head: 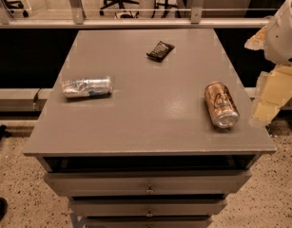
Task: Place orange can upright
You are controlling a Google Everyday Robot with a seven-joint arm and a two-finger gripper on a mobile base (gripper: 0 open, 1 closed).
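1 orange can [221, 104], lying near the right edge, long axis back-to-front. 1 gripper [269, 96] just beyond that edge, rightward; we cannot tell its opening.

Gripper [266, 107] high at right edge

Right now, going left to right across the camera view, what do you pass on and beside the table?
Silver-and-blue can on its side → dark packet farther back → orange can lying down → gripper, just off the right edge of the table.
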